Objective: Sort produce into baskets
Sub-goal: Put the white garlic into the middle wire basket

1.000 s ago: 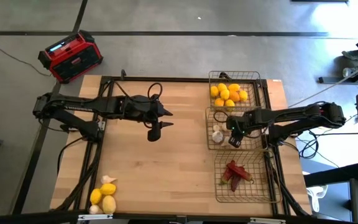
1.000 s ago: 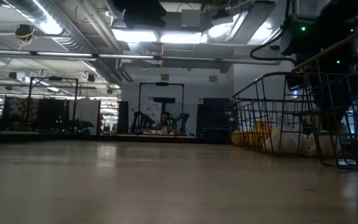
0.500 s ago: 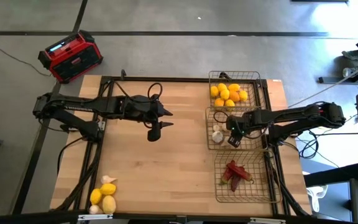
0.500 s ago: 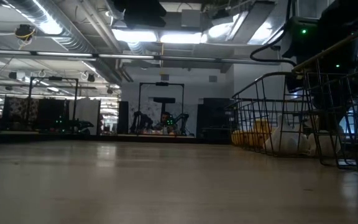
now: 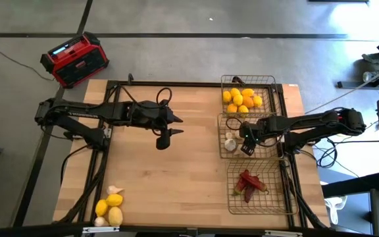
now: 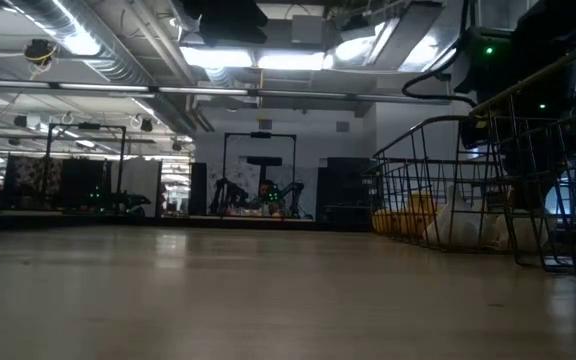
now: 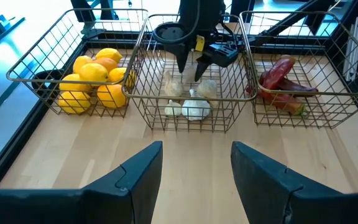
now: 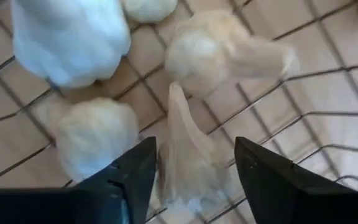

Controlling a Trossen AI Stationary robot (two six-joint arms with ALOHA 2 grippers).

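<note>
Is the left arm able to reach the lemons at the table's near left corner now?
Probably yes. The left gripper hangs open over bare table, and nothing stands between it and the loose lemons.

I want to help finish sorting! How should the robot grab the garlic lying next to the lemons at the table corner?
Probably straight down from above, fingers closing on the round sides of the garlic bulb. It lies low on the table, and a lemon sits right beside it, so squeeze across the sides away from the lemon.
</note>
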